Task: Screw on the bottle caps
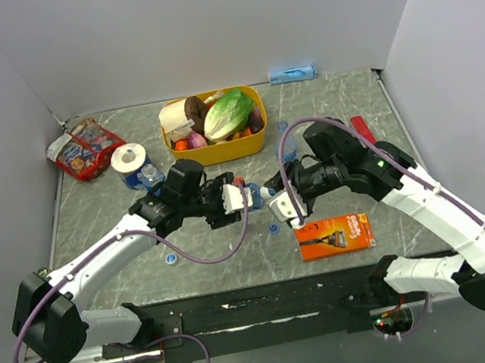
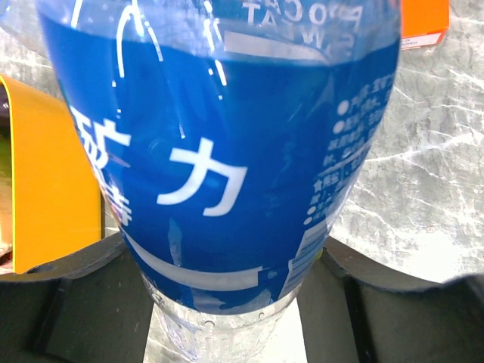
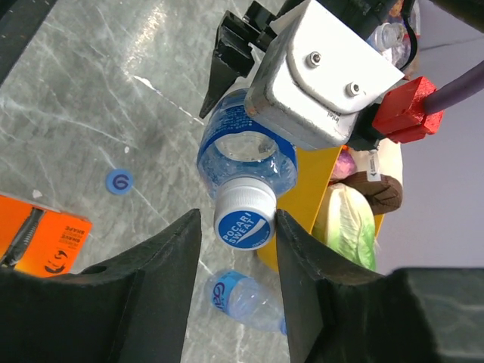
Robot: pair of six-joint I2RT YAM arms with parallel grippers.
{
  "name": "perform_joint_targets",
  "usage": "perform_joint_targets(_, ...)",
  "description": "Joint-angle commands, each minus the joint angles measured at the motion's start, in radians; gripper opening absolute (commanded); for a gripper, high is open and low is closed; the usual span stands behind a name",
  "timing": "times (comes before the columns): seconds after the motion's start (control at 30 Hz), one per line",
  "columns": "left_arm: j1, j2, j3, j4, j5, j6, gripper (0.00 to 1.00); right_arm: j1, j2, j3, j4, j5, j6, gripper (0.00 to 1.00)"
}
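Note:
My left gripper (image 1: 234, 198) is shut on a clear bottle with a blue label (image 2: 227, 151) and holds it sideways above the table, neck toward the right arm. In the right wrist view the bottle (image 3: 246, 155) carries a white cap with a blue top (image 3: 244, 217). My right gripper (image 3: 238, 227) is open around that cap: its right finger touches it and a small gap shows on the left. A loose blue cap (image 3: 119, 181) lies on the table, also seen from above (image 1: 274, 228). Another loose cap (image 1: 171, 258) lies under the left arm.
A second bottle (image 3: 246, 299) lies on the table by the yellow basket (image 1: 219, 153) of food. A third bottle (image 1: 149, 175) stands by a tape roll (image 1: 129, 157). An orange razor pack (image 1: 333, 234) lies front right, a red snack bag (image 1: 85, 151) back left.

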Motion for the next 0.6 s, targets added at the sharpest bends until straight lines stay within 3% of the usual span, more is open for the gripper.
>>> perform_joint_targets(0.0, -0.002, -0.028, 0.019, 0.069, 0.034, -0.011, 0.01, 0.004, 0.002, 0.014, 0.021, 0.008, 0.013, 0.46)
perform_joint_targets(0.23, -0.001, -0.020, 0.016, 0.097, 0.026, -0.031, 0.01, 0.009, 0.020, 0.046, 0.075, -0.026, 0.138, 0.22)
perform_joint_targets(0.3, -0.004, -0.017, 0.011, 0.129, 0.008, -0.078, 0.01, 0.007, 0.060, 0.101, 0.087, -0.035, 0.300, 0.15)
perform_joint_targets(0.43, -0.025, -0.028, -0.016, 0.278, -0.172, -0.239, 0.01, -0.010, 0.134, 0.170, 0.159, -0.043, 0.711, 0.00)
perform_joint_targets(0.47, -0.031, -0.032, -0.024, 0.348, -0.208, -0.256, 0.01, -0.017, 0.147, 0.170, 0.178, -0.058, 0.866, 0.00)
perform_joint_targets(0.57, -0.068, -0.029, -0.032, 0.420, -0.335, -0.296, 0.01, -0.026, 0.207, 0.190, 0.183, -0.066, 1.114, 0.00)
